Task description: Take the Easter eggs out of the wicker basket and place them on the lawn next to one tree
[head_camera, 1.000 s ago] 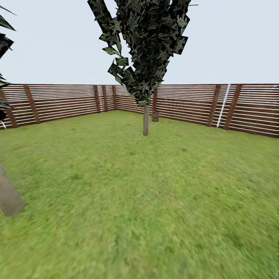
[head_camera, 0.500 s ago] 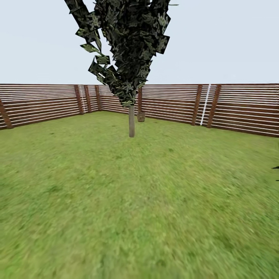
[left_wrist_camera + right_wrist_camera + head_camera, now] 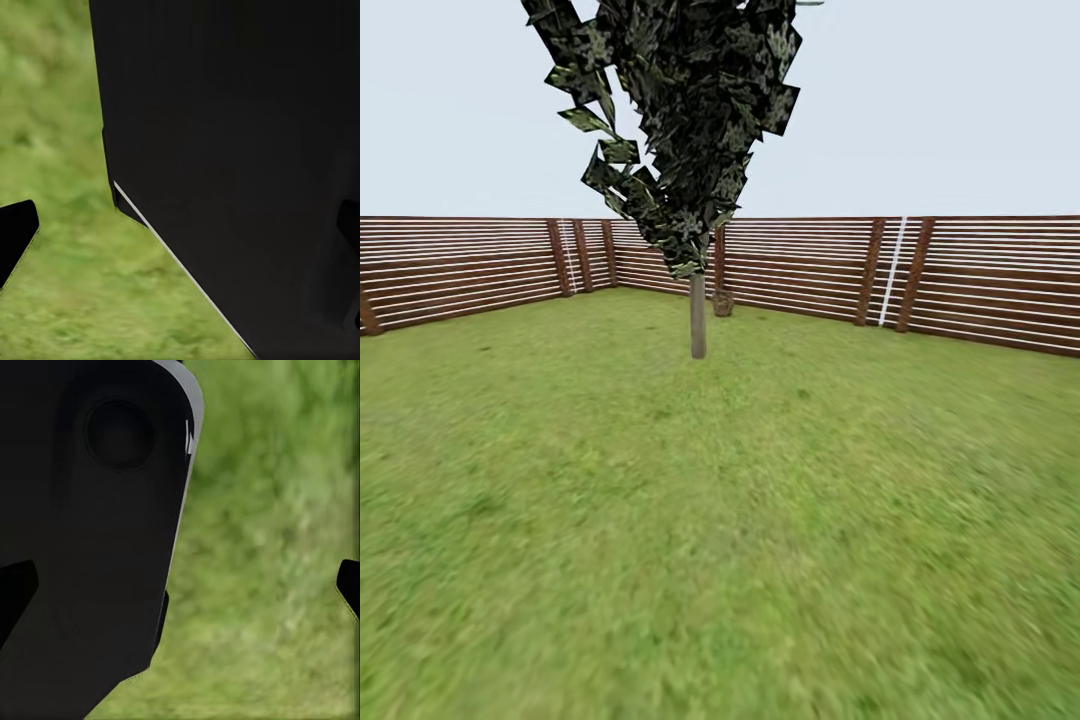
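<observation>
While the robot is on its way across the lawn (image 3: 720, 560), a small tree (image 3: 698, 318) with a thin grey trunk is seen straight ahead in the head view. Just behind the trunk, close to the brown slat fence (image 3: 980, 280), a small tan shape (image 3: 723, 302) is seen; it may be the wicker basket, but it is too small to be sure. No eggs can be made out.

In the left wrist view, one dark tip of the left pincer (image 3: 15, 240) is seen, and grass lies under it. Much of that view is blocked by a big black part of the robot (image 3: 240, 165). In the right wrist view, two dark tips of the right pincer (image 3: 184, 589) are seen far apart, with only grass and a big black part of the robot seen between them, so nothing is held there. How wide the left pincer is open cannot be told. The arms are likely kept low and tucked in because the robot is being driven. The far tan shape is probably the goal.
</observation>
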Tool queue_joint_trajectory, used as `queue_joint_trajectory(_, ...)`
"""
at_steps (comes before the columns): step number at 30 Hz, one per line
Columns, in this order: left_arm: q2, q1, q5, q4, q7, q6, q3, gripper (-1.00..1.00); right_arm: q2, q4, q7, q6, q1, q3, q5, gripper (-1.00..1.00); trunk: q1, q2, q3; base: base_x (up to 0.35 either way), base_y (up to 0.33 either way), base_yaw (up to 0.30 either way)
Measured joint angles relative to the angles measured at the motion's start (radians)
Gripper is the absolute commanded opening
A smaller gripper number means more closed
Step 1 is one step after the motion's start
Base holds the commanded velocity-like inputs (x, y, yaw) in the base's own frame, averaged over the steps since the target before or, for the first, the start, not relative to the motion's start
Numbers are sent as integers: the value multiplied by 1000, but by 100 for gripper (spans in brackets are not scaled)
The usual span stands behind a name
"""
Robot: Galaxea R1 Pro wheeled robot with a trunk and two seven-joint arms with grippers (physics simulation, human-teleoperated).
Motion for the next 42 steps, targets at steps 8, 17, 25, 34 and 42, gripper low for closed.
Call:
queue_joint_trajectory(8, 0, 0, 0, 0, 0, 0, 0, 100, -1, 0, 1, 0, 0, 1, 1, 100, 0, 0, 0, 326, 0, -111)
queue_joint_trajectory(17, -1, 0, 0, 0, 0, 0, 0, 100, -1, 0, 1, 0, 0, 0, 0, 100, 0, 0, 0, 326, 0, -259)
queue_joint_trajectory(25, -1, 0, 0, 0, 0, 0, 0, 100, 0, 0, 0, 0, 0, -1, 1, 100, 0, 0, 0, 326, 0, -23)
queue_joint_trajectory(34, -1, 0, 0, 0, 0, 0, 0, 100, 0, 0, 0, 0, 0, -1, 1, 100, 0, 0, 0, 326, 0, -1)
queue_joint_trajectory(42, -1, 0, 0, 0, 0, 0, 0, 100, 0, 0, 0, 0, 0, -1, 1, 100, 0, 0, 0, 326, 0, 0)
